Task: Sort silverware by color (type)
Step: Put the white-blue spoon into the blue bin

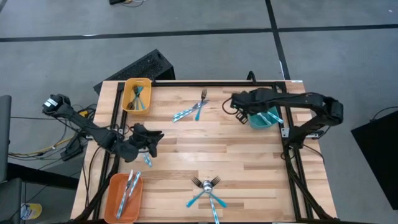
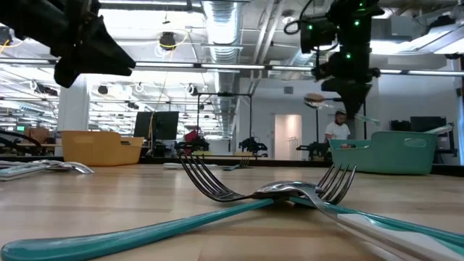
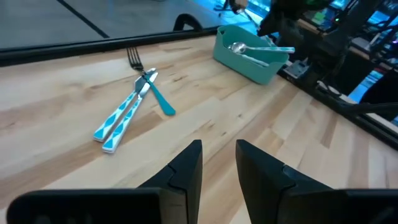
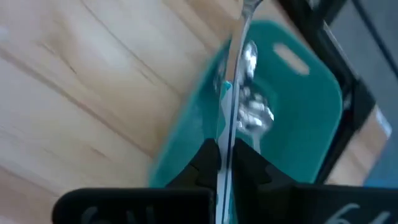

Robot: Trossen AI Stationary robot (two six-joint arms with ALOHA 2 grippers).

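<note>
Silverware with silver heads and light-blue handles lies in two loose heaps on the wooden table, one near the far edge [image 1: 196,109] [image 3: 134,102] and one near the front edge [image 1: 208,190] [image 2: 290,192]. Several pieces lie on the table just beside my left gripper [image 1: 157,138] [image 3: 217,146], which hangs open and empty above the left side. My right gripper [image 1: 239,109] [image 4: 225,146] is shut on a spoon [image 2: 315,97] over the teal tray [image 1: 264,118] at the far right. My right gripper pinches the spoon between its two fingers by the blue handle [image 4: 226,93]. The silver end sticks out beyond the fingertips. The fingers slant down from above. The spoon is lifted clear, above the teal tray [image 4: 311,93].
The teal tray holds spoons [image 4: 252,112]. A yellow tray [image 1: 137,95] with forks stands at the far left corner. An orange tray [image 1: 123,196] with several pieces stands at the near left corner. Bare wood lies between the two heaps. A black frame runs along the table's edges.
</note>
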